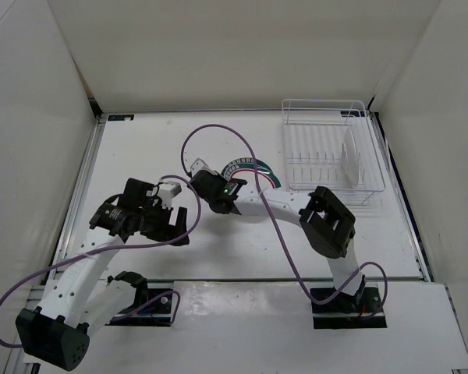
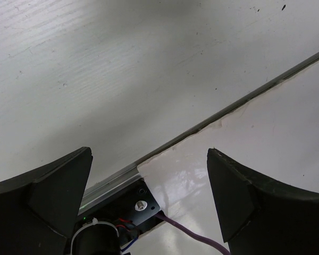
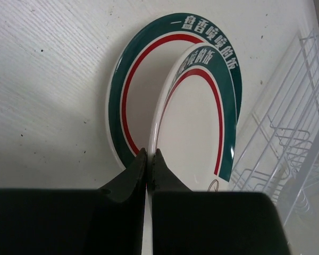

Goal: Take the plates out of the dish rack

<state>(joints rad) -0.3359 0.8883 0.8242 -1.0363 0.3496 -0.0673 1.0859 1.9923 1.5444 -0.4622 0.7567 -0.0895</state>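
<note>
The white table (image 1: 140, 148) fills the top view. The dish rack (image 1: 296, 160) sits toward its 1 o'clock corner, and an upright plate (image 1: 349, 160) stands among the tines on the rack's right side. The right wrist view catches only the rack's wire edge at 3 o'clock, cut off by the frame, and does not show that plate.

From above, only an arc of green and red rim shows just left of the rack, past the right arm's wrist. The right wrist view shows more: a flat plate (image 3: 128, 90) lying on the table, and a tilted plate (image 3: 194, 122) covering its right half. Whether the two touch I cannot tell.

The right gripper (image 3: 149, 155) is pinched tight on the tilted plate's near rim at 6 o'clock. The left gripper (image 2: 149, 154), toward 8 o'clock on the table, has its fingers spread wide with nothing between them. Its own view shows table, a glossy white panel, the seam between, and a black arm mount with its purple cable.
</note>
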